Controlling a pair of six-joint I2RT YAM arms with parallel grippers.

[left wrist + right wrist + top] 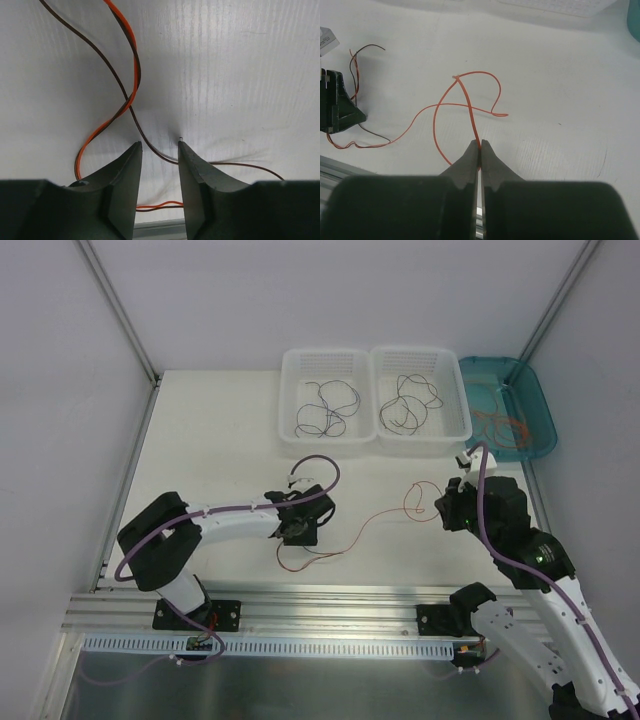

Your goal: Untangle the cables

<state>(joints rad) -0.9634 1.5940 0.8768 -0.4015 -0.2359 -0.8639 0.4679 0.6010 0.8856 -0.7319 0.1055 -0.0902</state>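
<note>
Pinching the thin red-orange wire [469,106] beside its loop, the right gripper [480,146] has both fingers pressed together on it. The wire trails left across the white table [220,440] to the left gripper [159,146], whose fingers stand apart above a thin dark brown wire [137,125] crossing the red one. Far back, a white perforated plastic basket [290,405] and a second white basket [462,405] on its right each hold dark wire loops [325,425]. The teal translucent tray [537,405] farther right holds orange wires [495,420].

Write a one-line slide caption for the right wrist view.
Right gripper shut on a thin red cable that loops and crosses itself on the white table.
</note>
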